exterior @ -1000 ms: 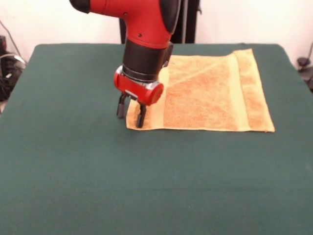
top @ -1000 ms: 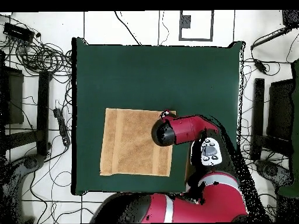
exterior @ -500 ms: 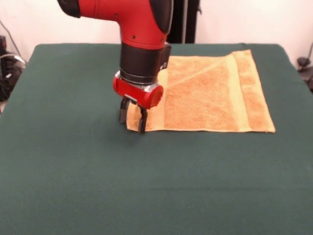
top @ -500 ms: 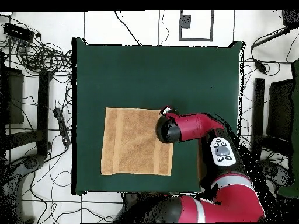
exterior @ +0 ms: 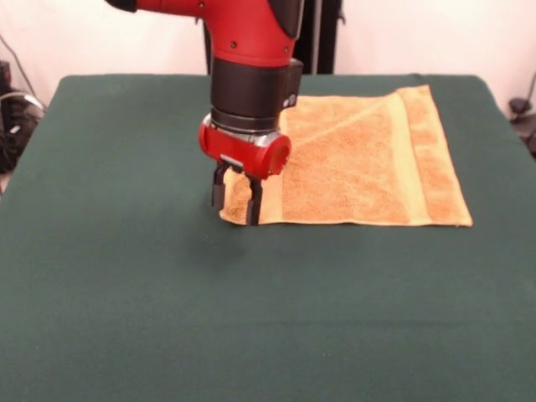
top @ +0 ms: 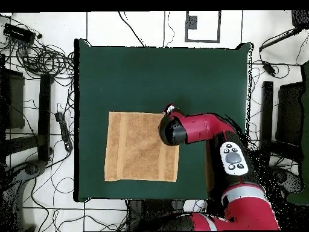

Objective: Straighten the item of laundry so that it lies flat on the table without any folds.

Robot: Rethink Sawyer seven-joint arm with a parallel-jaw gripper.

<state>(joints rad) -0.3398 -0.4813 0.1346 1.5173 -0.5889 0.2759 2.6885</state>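
Note:
The yellow-orange towel (exterior: 360, 159) lies spread on the dark green table (exterior: 126, 285), right of centre toward the far side, with paler bands near its left and right ends and a faint diagonal crease in its far-left part. My gripper (exterior: 236, 199) hangs straight down over the towel's near-left corner, open, with one finger off the towel's left edge and the other over the corner. Nothing is between the fingers. In the overhead view the towel (top: 136, 148) shows as a flat rectangle, and the arm's wrist (top: 171, 130) covers its corner and hides the gripper.
The red arm (top: 205, 130) reaches in from the robot's base over the table's edge (top: 77, 121). Cables and stands lie on the floor around the table.
The gripper has shifted slightly right in the front view and risen a little, staying over the towel's near-left corner. The towel has hardly moved.

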